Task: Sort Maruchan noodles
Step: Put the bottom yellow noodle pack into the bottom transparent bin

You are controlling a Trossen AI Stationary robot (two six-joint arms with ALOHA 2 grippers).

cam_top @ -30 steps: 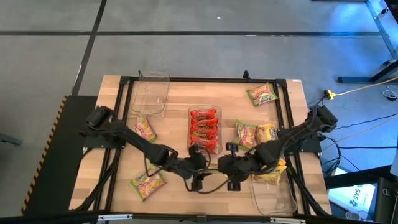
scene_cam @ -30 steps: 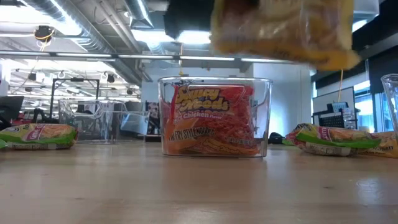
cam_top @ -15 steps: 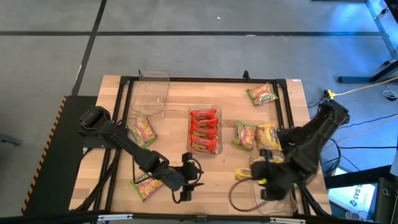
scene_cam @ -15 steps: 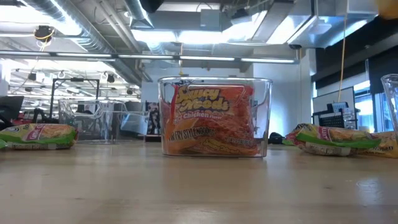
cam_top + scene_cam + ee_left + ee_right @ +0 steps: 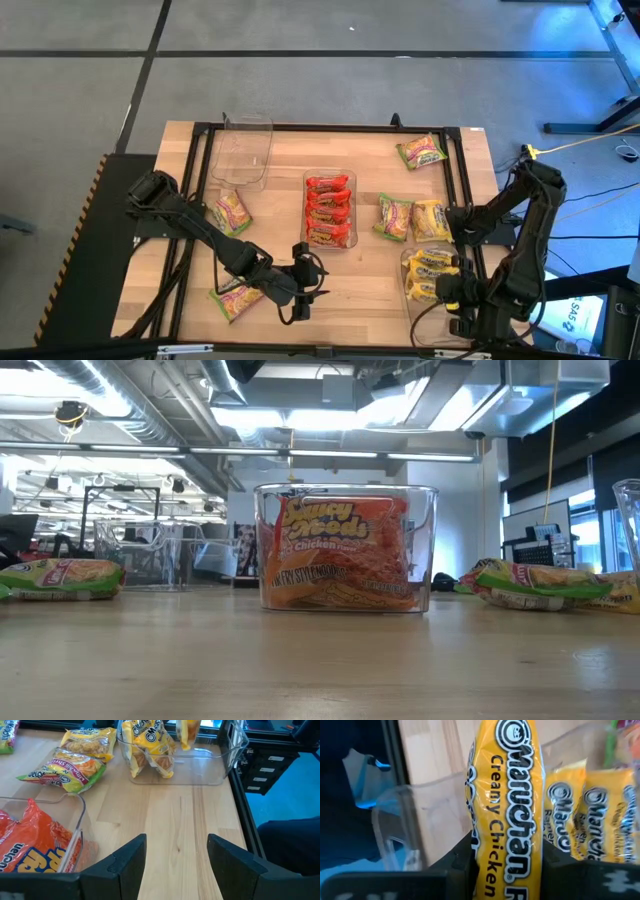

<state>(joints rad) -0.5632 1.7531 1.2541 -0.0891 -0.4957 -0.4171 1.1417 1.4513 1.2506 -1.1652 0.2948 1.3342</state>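
Wooden table (image 5: 370, 280) in open workshop

yellow noodle packet (image 5: 507, 810) with black-and-white lettering sits in the dark right claw (image 5: 507, 862). red packets (image 5: 329, 210) fill a clear tray (image 5: 329, 175). green packets (image 5: 421, 151) lie on pale wood surface (image 5: 350, 290).

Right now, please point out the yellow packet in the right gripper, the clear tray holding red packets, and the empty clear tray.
yellow crinkly plastic noodle packet (image 5: 507, 805), right wrist view, on its printed front.
clear plastic tray of red packets (image 5: 432, 550), low view, on its side wall.
empty clear plastic tray (image 5: 243, 168), high view, on its floor.
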